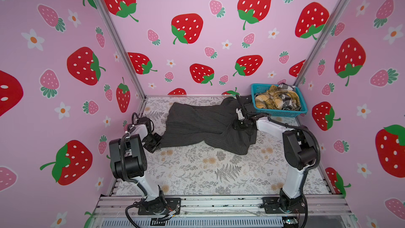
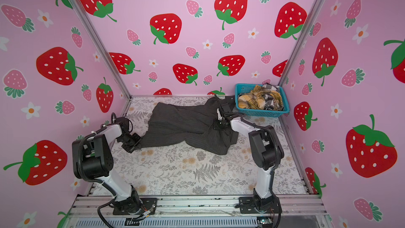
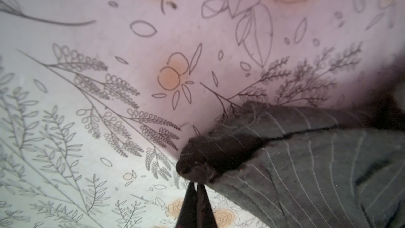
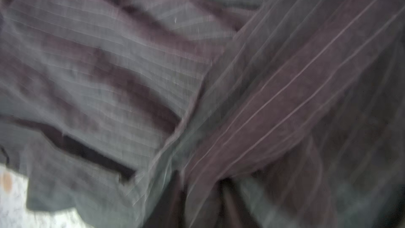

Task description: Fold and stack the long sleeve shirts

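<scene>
A dark charcoal pinstriped shirt [image 1: 197, 123] [image 2: 179, 123] lies spread and rumpled across the back of the floral table. At its left edge my left gripper [image 1: 158, 144] [image 2: 138, 144] is low; in the left wrist view the gripper [image 3: 196, 185] is shut on a bunched corner of the charcoal shirt [image 3: 306, 172]. My right gripper [image 1: 237, 127] [image 2: 217, 126] holds a fold of the shirt's right part. The blurred right wrist view shows the gripper [image 4: 201, 196] with a fold of the striped cloth [image 4: 274, 106] pinched between its fingers. A mustard plaid shirt [image 1: 271, 100] [image 2: 254, 100] and a black-and-white checked shirt [image 1: 288, 105] [image 2: 270, 104] lie crumpled in the basket.
The turquoise mesh basket [image 1: 278, 112] [image 2: 263, 113] stands in the back right corner, close to the right arm's wrist. Pink strawberry walls close the cell on three sides. The floral table cover [image 1: 197, 172] [image 2: 175, 172] stretches from the shirt to the metal rail where both arm bases are bolted.
</scene>
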Controlling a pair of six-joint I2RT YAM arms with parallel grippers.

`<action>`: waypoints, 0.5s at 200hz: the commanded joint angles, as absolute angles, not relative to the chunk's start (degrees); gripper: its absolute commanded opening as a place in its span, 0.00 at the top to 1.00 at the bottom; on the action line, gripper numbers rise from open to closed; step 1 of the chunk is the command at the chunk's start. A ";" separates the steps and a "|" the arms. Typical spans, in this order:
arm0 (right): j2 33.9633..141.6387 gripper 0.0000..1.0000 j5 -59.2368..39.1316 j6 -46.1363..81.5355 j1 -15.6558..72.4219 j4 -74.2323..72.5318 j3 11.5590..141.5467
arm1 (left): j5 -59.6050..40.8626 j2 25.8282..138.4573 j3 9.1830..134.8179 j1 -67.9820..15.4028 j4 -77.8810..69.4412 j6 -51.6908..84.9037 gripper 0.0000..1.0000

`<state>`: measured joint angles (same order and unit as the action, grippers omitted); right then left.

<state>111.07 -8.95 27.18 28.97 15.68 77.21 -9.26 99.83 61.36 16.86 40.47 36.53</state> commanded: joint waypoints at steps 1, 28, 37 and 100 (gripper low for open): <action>111.42 0.99 -7.37 24.55 28.89 18.63 84.82 | -9.51 97.12 62.20 16.92 40.84 36.46 1.00; 104.66 1.00 -8.07 20.54 32.20 21.46 88.93 | -10.12 93.50 62.08 16.87 40.31 37.22 1.00; 101.10 1.00 -8.48 19.19 34.46 22.64 88.32 | -10.18 91.95 62.04 16.94 40.33 37.71 1.00; 78.25 1.00 -2.87 23.32 53.08 23.37 58.77 | -5.96 75.35 57.11 17.14 41.50 43.24 1.00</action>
<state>81.34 -6.48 20.03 49.34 18.59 69.91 -9.17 78.78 59.05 16.88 39.20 40.82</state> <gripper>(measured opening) 0.052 0.047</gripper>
